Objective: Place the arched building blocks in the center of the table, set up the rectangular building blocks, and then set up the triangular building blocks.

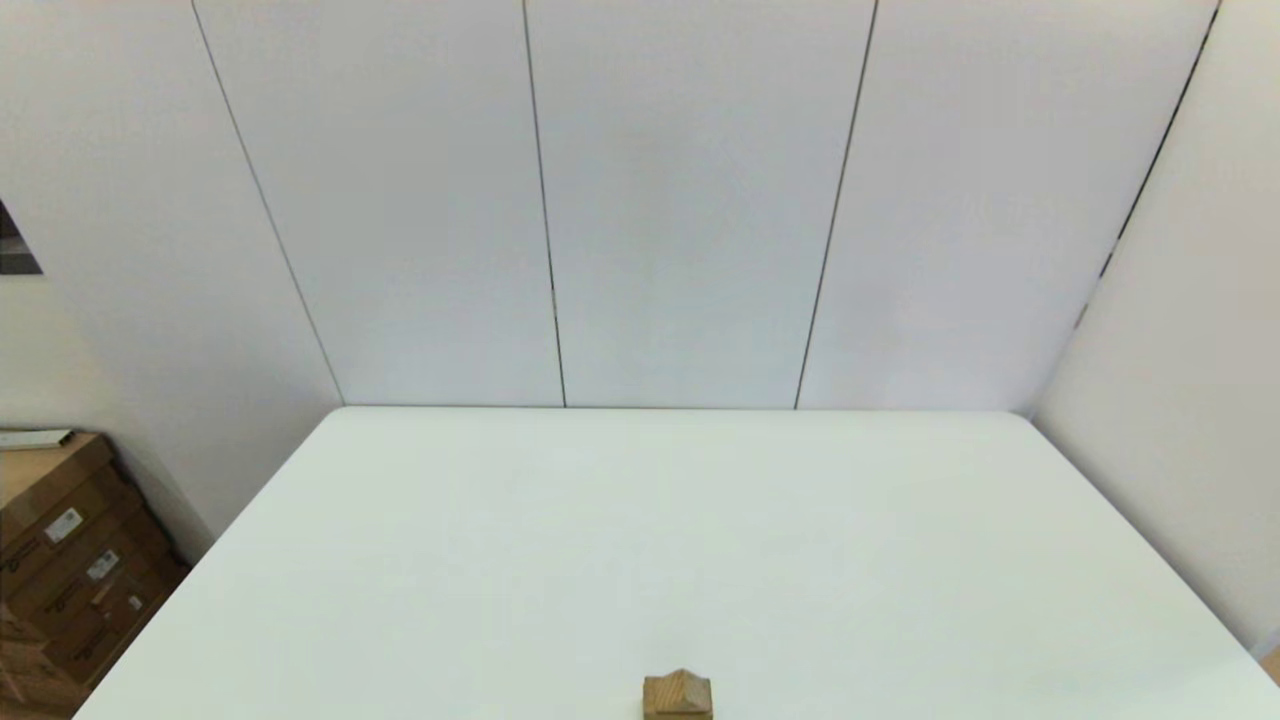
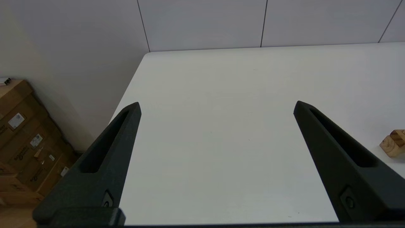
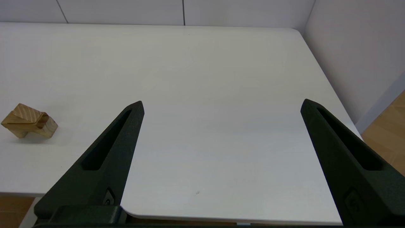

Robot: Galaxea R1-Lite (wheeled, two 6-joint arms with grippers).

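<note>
The left gripper point(image 2: 216, 106) hung with its fingers spread wide, holding nothing, above the table point(image 2: 221, 133) near its left side. The right gripper point(image 3: 221, 104) was equally wide and empty over the table's near right corner. Neither showed in the head view, which caught only the top of the stack at the table's near edge: the triangle point(image 1: 678, 686) on a block cut off below. The right wrist view showed more: the arch point(image 3: 23, 129) at the bottom, the triangle's striped face above, with the rectangle point(image 3: 42, 121) between them, hard to separate. In the left wrist view the stack was cut by the frame's edge.
</note>
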